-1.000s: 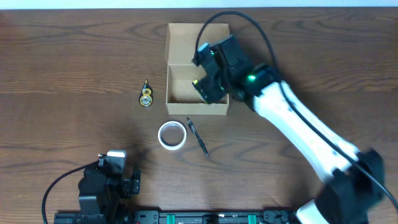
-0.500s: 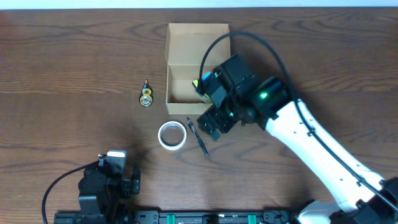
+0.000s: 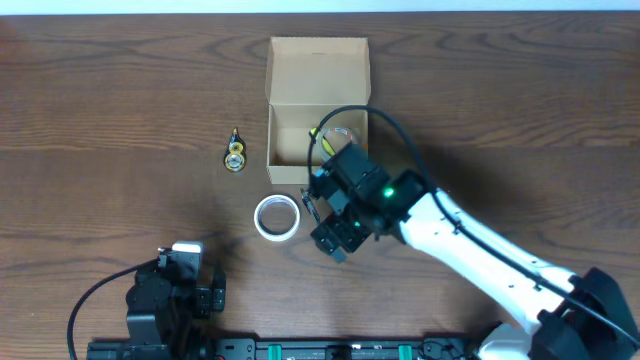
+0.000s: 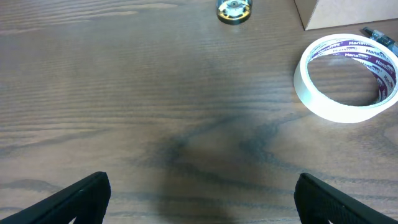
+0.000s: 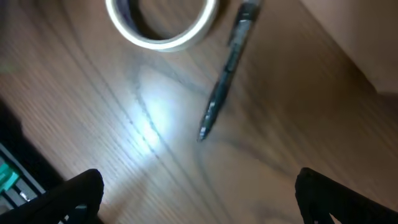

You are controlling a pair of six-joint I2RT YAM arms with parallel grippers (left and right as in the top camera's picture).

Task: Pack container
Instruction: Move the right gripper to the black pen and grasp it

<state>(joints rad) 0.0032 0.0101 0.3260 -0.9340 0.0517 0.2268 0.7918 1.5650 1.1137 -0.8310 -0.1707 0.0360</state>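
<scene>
Left tool (image 4: pixel 202 186) sits low at the near left of the worktop (image 3: pixel 120 100), fingers spread wide and empty. To its right lie a small gold-coloured object (image 3: pixel 235 157), then a white tape roll (image 3: pixel 276 217), then a dark pen (image 5: pixel 224 74) just beside the roll. Right tool (image 5: pixel 199 180) hovers over the pen, fingers spread, gripping nothing. Behind these stands the container (image 3: pixel 290 145), tan cardboard with its flap lid open, near the pen's far end.

Grained dark wood table (image 3: pixel 100 100), slight sheen; container (image 3: pixel 318 60) matt cardboard; tape roll (image 4: pixel 329 106) smooth, white; pen (image 5: pixel 225 68) dark plastic.
</scene>
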